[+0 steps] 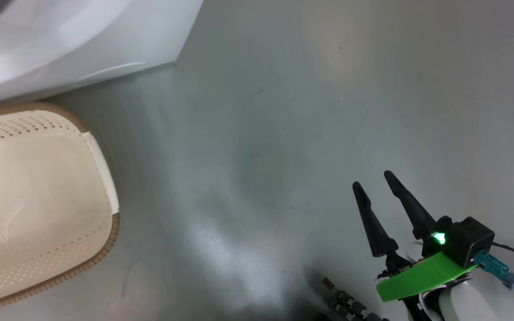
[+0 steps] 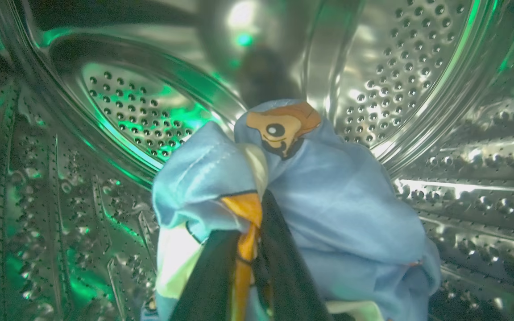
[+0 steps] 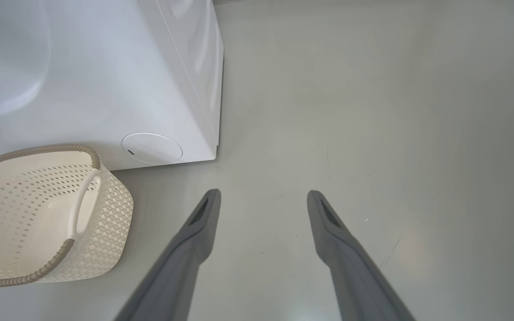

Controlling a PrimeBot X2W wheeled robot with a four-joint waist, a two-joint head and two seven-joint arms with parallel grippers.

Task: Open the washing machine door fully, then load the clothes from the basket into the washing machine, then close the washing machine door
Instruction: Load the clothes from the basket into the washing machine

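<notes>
Inside the steel perforated drum (image 2: 395,58) of the washing machine (image 3: 105,80), my left gripper (image 2: 250,249) is shut on the clothes (image 2: 328,196), a light blue bundle with an orange-brown bear print; its dark fingers pinch an orange fold. The cream-white basket (image 1: 38,187) with a brown braided rim stands on the floor before the machine's white front (image 1: 60,40), with nothing in it; the right wrist view has the same basket (image 3: 38,214) at its left. My right gripper (image 1: 375,183) hangs open over bare floor, to the right of the basket, fingers (image 3: 203,214) spread apart. The door is out of view.
The grey floor (image 1: 306,111) stretches to the right of the machine. A small round hatch (image 3: 152,148) sits low on the machine's front near its corner. A dark part of my base (image 1: 346,305) shows at the bottom edge.
</notes>
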